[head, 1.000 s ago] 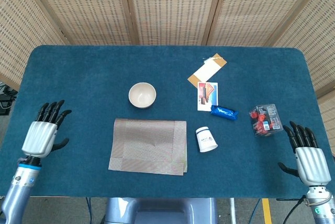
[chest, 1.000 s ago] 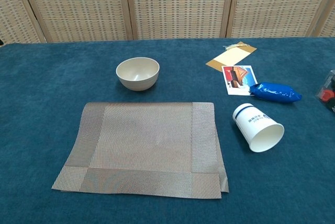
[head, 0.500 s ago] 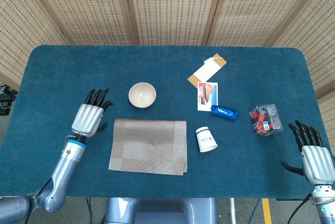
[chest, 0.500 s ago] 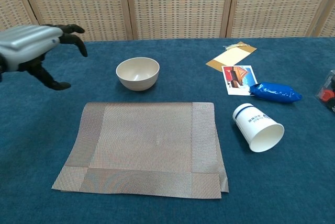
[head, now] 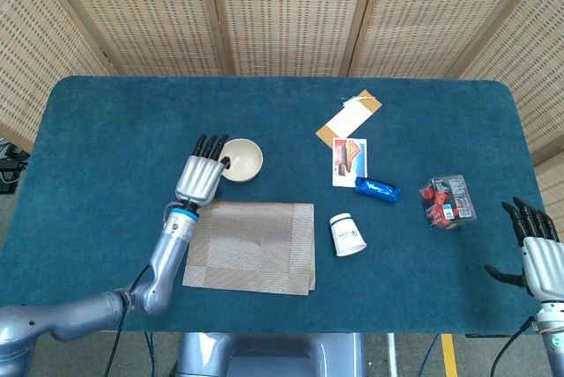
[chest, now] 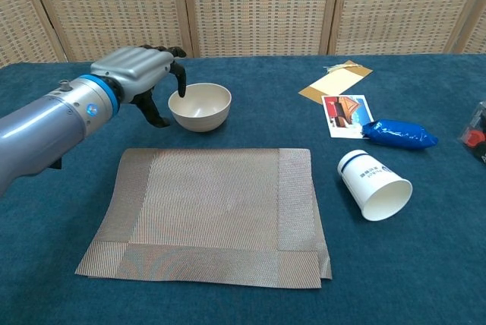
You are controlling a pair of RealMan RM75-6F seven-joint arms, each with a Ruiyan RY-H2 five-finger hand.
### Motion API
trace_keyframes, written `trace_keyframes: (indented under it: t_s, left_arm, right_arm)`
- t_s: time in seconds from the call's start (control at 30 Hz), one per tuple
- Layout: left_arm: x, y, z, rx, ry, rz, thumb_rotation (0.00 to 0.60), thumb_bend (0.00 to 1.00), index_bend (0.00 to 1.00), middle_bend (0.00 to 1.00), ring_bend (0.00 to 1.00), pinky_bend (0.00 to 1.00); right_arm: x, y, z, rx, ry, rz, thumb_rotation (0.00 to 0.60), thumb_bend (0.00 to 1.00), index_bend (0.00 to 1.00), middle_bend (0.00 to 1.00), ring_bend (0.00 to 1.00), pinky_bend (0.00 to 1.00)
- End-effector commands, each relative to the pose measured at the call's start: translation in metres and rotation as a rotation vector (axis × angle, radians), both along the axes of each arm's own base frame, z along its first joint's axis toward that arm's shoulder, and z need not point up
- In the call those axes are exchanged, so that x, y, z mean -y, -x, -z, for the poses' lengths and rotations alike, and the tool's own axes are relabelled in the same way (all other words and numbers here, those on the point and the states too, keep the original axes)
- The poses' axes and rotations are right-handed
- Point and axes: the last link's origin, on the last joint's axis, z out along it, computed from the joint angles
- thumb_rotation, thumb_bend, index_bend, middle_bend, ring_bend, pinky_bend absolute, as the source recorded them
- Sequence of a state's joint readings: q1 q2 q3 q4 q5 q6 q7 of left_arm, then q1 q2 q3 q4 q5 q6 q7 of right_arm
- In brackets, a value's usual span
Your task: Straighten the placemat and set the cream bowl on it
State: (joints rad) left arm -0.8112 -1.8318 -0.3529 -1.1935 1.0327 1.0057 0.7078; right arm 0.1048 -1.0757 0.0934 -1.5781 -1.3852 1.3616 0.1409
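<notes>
- My left hand (chest: pixel 140 67) hovers at the near-left rim of the cream bowl (chest: pixel 200 106), fingers spread, holding nothing.
- The bowl sits just beyond the placemat (chest: pixel 213 213), off it.
- My right hand (head: pixel 539 254), fingers apart and holding nothing, lies far right of the placemat.

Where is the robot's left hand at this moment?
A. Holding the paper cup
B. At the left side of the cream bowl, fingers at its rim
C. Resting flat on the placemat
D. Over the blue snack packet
B: the left hand sits beside the cream bowl, fingers curved at its near rim, beyond the placemat.
</notes>
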Motion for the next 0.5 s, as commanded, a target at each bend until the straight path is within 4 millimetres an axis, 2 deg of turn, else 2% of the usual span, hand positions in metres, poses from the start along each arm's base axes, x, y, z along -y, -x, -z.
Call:
trace_keyframes:
  t_s: [0.03, 0.5]
  left_arm:
    - [-0.01, -0.008, 0.016, -0.007, 0.005, -0.006, 0.6, 0.24, 0.42, 0.0, 0.0, 0.0]
    - [-0.033, -0.008, 0.049, -0.035, 0.045, -0.047, 0.6, 0.25, 0.46, 0.0, 0.0, 0.0]
  right_arm:
    - [0.002, 0.003, -0.002, 0.004, 0.004, 0.011, 0.6, 0.02, 0.09, 0.0, 0.0, 0.0]
    - [0.008, 0.012, -0.005, 0.005, 0.016, 0.042, 0.6, 0.02, 0.09, 0.0, 0.0, 0.0]
